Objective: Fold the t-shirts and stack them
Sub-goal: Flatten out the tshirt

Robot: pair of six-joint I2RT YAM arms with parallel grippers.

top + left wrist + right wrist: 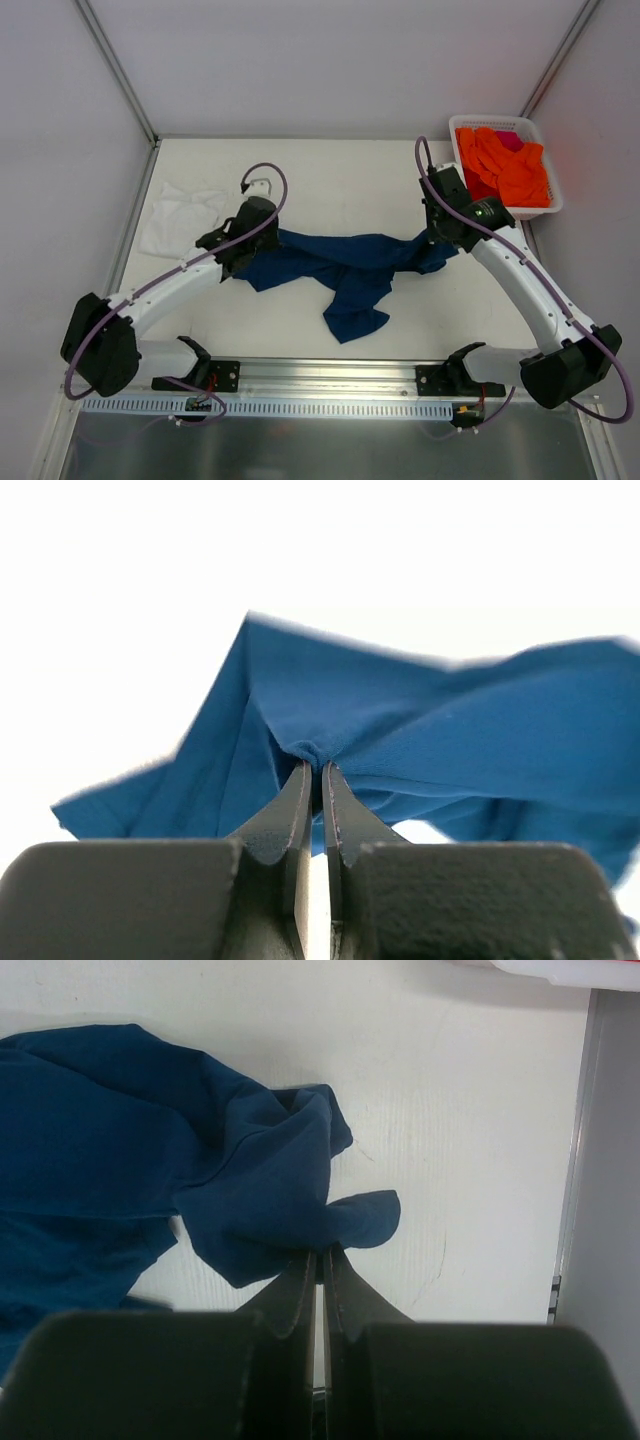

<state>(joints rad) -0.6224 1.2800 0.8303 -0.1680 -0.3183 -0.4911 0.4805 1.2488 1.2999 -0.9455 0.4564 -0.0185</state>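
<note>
Hands on both sides have hold of the blue t-shirt (340, 265). The left hand (313, 772) is pinched shut on a little bunch of the cloth. The right hand (322, 1252) is pinched shut on another bit at the other end. I think they hold it at two ends so they can pull it wide and lay it flat, because a shirt has to be flat before you can fold it.

Right now it is not flat. It stretches across the middle of the surface (350, 170) between the two arms, all twisted, and a floppy part trails toward the near edge. The white t-shirt (180, 222) lies folded at the left side, close to the left arm. It looks like it has had its turn.

From above you can see the whole blue shirt and the white one. You can also see a white basket (530, 213) at the back right with orange cloth (510, 165) in it. The fingertips are hard to see from there. The wrist views show them close up, squeezed together with blue cloth gathered at the tips. The right wrist view also shows that end of the shirt rumpled and held up above the surface. The left one is too bright behind the cloth to tell if it is lifted. No picture on the shirt shows anywhere.
</note>
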